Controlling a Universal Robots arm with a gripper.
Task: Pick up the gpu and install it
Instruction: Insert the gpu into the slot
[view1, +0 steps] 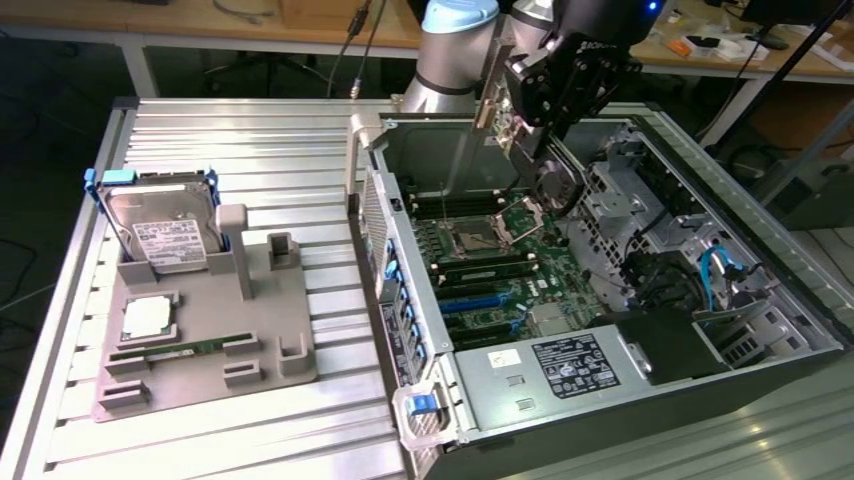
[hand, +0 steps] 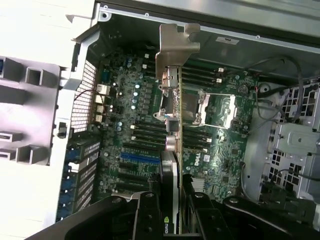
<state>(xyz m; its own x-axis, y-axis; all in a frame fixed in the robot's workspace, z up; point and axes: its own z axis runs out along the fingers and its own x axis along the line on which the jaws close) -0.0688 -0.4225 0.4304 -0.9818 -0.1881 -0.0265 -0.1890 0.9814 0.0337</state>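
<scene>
Pickup done: gripper (view1: 567, 85) clenched on the gpu (hand: 172, 115), card held edge-on in the air above the far end of the open case (view1: 434, 160), exterior view's right, over the motherboard (view1: 494, 270); not yet seated in a slot.

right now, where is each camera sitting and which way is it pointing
Exterior view: off the arm, raised, looking down on the table and open computer case; the arm and tool show.
Wrist view: on the wrist, looking past the tool into the case at the motherboard; its fingers show.
Shared: the tool shut on the gpu, the motherboard.
</scene>
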